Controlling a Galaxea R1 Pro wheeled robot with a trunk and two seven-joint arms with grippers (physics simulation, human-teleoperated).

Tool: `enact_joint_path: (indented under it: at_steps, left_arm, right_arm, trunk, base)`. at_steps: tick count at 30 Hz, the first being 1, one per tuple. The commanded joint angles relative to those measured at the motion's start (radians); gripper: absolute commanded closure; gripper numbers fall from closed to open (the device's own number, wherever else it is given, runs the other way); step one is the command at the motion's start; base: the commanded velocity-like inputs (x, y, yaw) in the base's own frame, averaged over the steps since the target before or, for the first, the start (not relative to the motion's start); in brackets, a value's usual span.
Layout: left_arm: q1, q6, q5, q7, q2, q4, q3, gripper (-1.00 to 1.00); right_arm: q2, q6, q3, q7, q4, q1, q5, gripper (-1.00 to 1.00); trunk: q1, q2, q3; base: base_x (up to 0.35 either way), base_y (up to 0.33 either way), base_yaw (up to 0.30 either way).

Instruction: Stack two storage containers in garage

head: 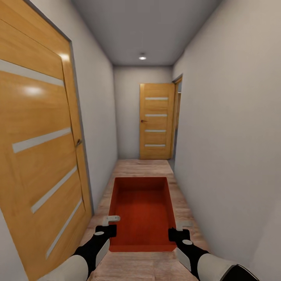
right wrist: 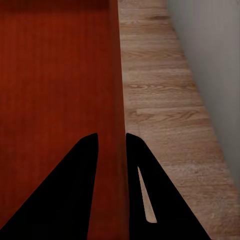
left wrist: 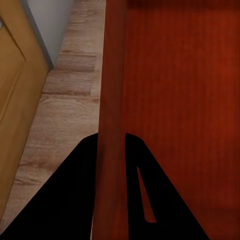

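Storage container (head: 142, 212), orange-red, open-top, carried level ahead of the robot in a narrow hallway w/ wood-plank floor (head: 144, 168). Left gripper (head: 106, 231) pinches the container's left wall (left wrist: 111, 100) near the robot's end; right gripper (head: 178, 235) pinches the right wall (right wrist: 116, 100) likewise. Both wrist views: each wall runs between two dark fingers, one inside the bin, one outside, jaws closed narrowly onto the wall. Bin looks empty; ribbed bottom visible.

Surroundings: wooden door (head: 39, 148) w/ four glass slits close on the left; plain wall (head: 234, 136) close on the right; a second, alike door (head: 157, 121) at the far end, beside an opening on the right.

Risks, as judged:
- Corridor is tight, so base drift could clip the bin vs. the left door frame or right wall.
- Grip is on thin walls near one end only; far end is unsupported, so a bump or uneven arm motion could tilt it or slip a wall out of the jaws.
- Turning at the far opening could swing the leading corner into the jamb.
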Motion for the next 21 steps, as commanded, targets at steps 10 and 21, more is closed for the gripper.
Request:
enact_joint_path:
  at_steps: [10, 21]
  left_arm:
    - [-0.001, 0.006, 0.005, 0.003, 0.015, 0.0, 0.098, 1.0]
    - [-0.001, 0.006, 0.005, 0.003, 0.015, 0.0, 0.098, 1.0]
  right_arm:
    - [-0.007, -0.007, -0.015, 0.006, -0.004, -0.001, 0.004, 1.0]
    - [-0.007, -0.007, -0.015, 0.006, -0.004, -0.001, 0.004, 1.0]
  trunk:
    - [0.001, -0.001, -0.001]
    - [0.001, -0.001, -0.001]
  base:
    - [0.324, 0.0, 0.0]
    - [0.324, 0.0, 0.0]
